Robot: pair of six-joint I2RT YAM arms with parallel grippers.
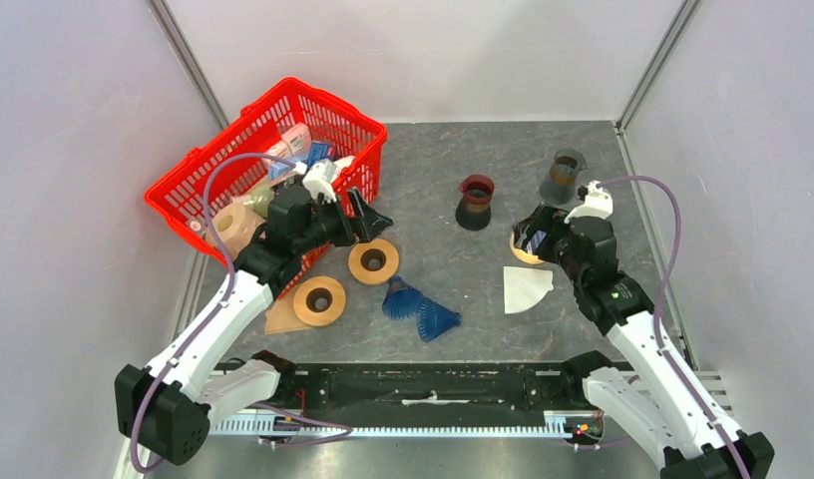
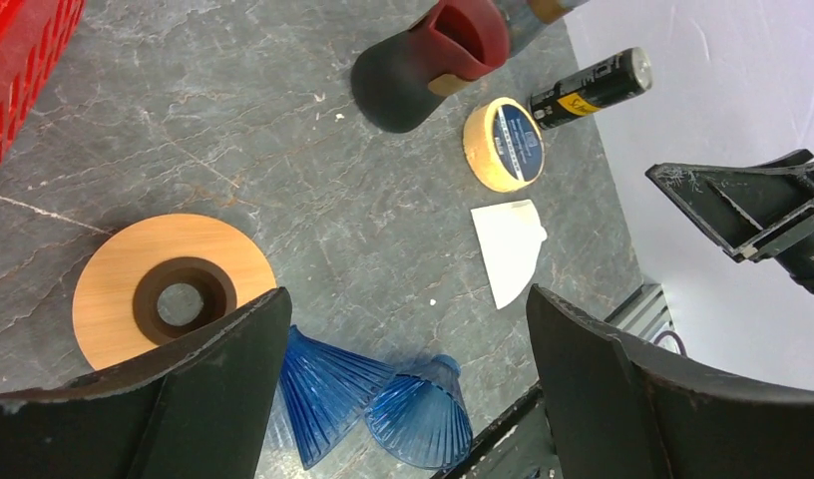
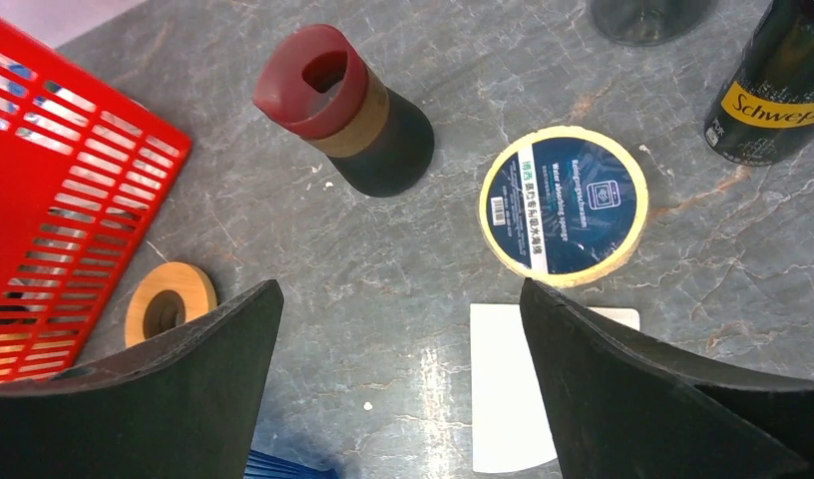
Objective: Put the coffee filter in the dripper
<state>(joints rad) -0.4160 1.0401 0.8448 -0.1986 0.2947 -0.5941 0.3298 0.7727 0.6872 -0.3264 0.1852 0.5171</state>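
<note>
**Both grippers wide open and empty above the table; filter not yet picked up, drippers lying on their sides.**
Top view: the left gripper (image 1: 371, 220) hangs beside the red mesh basket (image 1: 273, 150), the right gripper (image 1: 535, 238) just behind the coffee filter (image 1: 526, 287), likely placed to come down on it; the two blue drippers (image 1: 421, 309) lie between the arms, apart from the filter. Left wrist view: its spread fingers (image 2: 213, 389) frame the drippers (image 2: 383, 399), translucent ribbed cones tipped over and touching, beside a flat wooden ring (image 2: 169, 289); the filter (image 2: 510, 249) is a thin white paper wedge lying flat on the grey stone-patterned table (image 2: 233, 130). Right wrist view: the filter (image 3: 513, 399) sits between its parted fingers (image 3: 682, 399), next to a round labelled disc (image 3: 565, 205); the blue sliver at the bottom edge is probably a dripper.
</note>
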